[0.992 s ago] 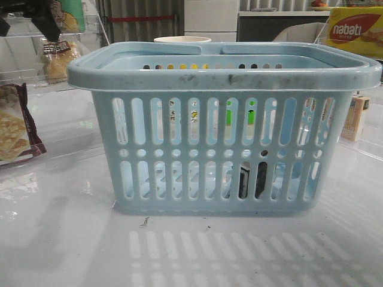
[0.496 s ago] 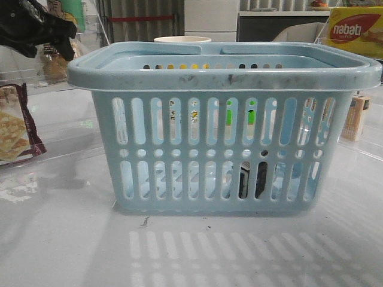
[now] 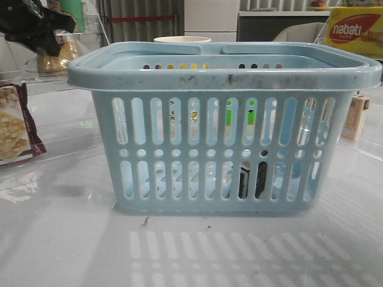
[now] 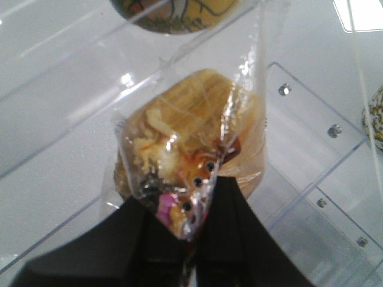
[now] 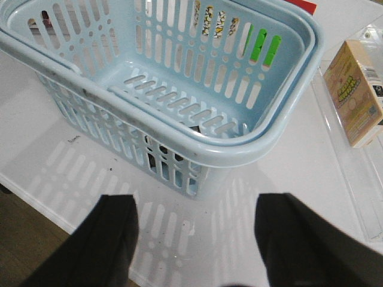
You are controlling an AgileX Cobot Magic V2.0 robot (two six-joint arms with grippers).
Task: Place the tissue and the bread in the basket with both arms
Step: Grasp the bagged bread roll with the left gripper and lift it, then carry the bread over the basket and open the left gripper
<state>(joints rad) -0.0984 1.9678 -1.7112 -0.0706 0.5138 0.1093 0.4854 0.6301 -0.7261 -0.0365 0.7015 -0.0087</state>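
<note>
Since a second ago the left end effector (image 3: pixel 51 37) has closed on the bread (image 4: pixel 191 149), jaws clamped on its bag. The basket (image 3: pixel 224 75) sits on the glossy white tabletop (image 3: pixel 60 239). The right end effector (image 5: pixel 197 233) hangs spread wide, empty, near the basket.

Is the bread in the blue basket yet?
No. The left gripper pinches the bread bag, outside the basket.
</note>
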